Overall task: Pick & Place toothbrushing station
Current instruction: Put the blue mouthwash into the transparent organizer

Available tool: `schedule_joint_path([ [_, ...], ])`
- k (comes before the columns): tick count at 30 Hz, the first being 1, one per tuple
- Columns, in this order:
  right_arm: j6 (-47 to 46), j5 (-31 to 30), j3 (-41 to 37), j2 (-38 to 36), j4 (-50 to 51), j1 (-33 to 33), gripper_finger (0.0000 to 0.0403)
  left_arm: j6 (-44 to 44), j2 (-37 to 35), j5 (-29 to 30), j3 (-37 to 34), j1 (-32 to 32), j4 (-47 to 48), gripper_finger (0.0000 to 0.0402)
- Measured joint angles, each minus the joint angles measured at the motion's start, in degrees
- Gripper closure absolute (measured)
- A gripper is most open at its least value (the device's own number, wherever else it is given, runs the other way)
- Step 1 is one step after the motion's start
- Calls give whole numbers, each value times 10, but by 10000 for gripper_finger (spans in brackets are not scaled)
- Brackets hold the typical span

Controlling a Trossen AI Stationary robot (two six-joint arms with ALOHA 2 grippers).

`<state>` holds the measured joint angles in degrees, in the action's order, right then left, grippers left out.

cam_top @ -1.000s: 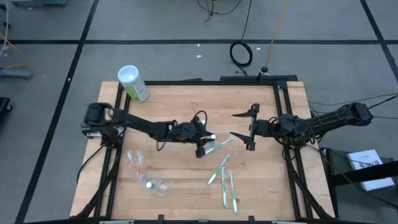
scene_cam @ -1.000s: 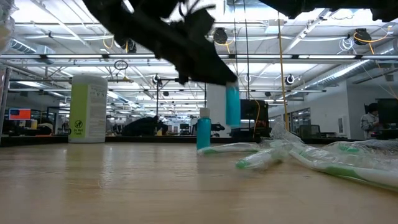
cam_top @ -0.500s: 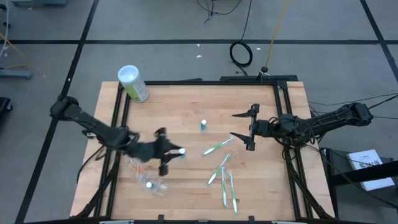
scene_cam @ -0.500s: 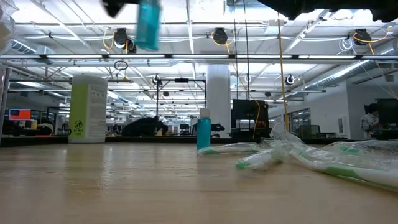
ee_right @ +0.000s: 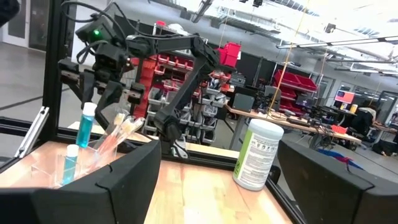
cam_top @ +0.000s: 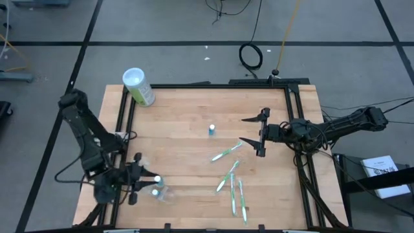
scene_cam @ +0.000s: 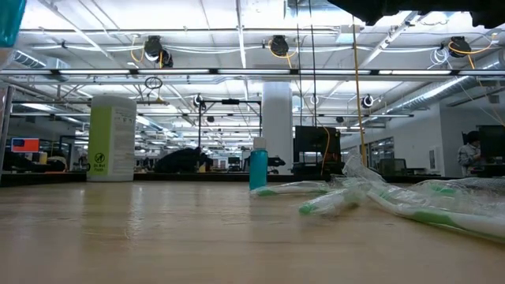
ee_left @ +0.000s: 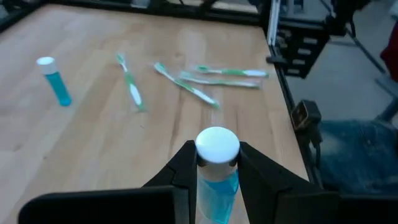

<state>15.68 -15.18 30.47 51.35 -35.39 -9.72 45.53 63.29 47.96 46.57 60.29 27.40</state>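
Observation:
My left gripper (cam_top: 151,181) is at the table's near left, shut on a small blue tube with a white cap (ee_left: 217,149), over the clear plastic holder (cam_top: 162,193). The holder holds another blue tube (ee_right: 68,165) and orange-accented toothbrushes (ee_right: 118,132). A third tube (cam_top: 211,130) stands upright at mid-table. Several green-accented toothbrushes (cam_top: 231,184) lie flat right of centre. My right gripper (cam_top: 257,133) is open and empty, held above the table near its right edge. My left gripper pinches the tube's upper end, at and just under the white cap (ee_left: 217,163), between its two fingers. The fingers (ee_left: 183,165) come from the table's left side, slanting down. The tube is upright, cap up, lifted clear, and its blue body (ee_right: 86,129) hangs below the fingers.
A large green canister with a white lid (cam_top: 138,86) stands at the table's far left corner. A black frame (cam_top: 194,85) runs around the table's edges. Bare wood lies between the holder and the toothbrushes.
My left gripper has carried the tube from the middle of the table toward the near left corner, over to the clear holder. The tube has stayed upright and shut in the fingers. The standing tube and the toothbrushes have stayed in place.

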Motion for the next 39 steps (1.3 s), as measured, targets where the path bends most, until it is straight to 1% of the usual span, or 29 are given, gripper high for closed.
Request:
schedule_joint_path([
  [1,0,0,0,0,0,0,85,22,1,14,0,13,15,322],
  [3,0,0,0,0,-1,0,85,52,5,24,-5,35,32,322],
  [7,-2,0,0,0,-1,0,85,96,5,43,-36,66,29,323],
  [12,-5,0,0,0,-1,0,85,179,5,54,-83,78,26,323],
  [17,-7,0,0,0,0,0,85,229,5,61,-118,82,21,323],
  [20,-7,0,0,0,0,0,85,227,5,62,-140,86,-13,323],
  [27,-7,0,0,0,0,0,85,171,5,61,-195,89,-145,323],
  [30,-7,0,0,0,0,0,85,159,5,62,-213,89,-175,323],
  [32,-7,0,0,0,0,0,85,170,5,62,-222,89,-183,321],
  [35,-7,0,0,0,0,0,85,193,5,68,-225,89,-182,303],
  [39,-7,0,0,0,0,0,85,176,6,81,-225,89,-203,271],
])
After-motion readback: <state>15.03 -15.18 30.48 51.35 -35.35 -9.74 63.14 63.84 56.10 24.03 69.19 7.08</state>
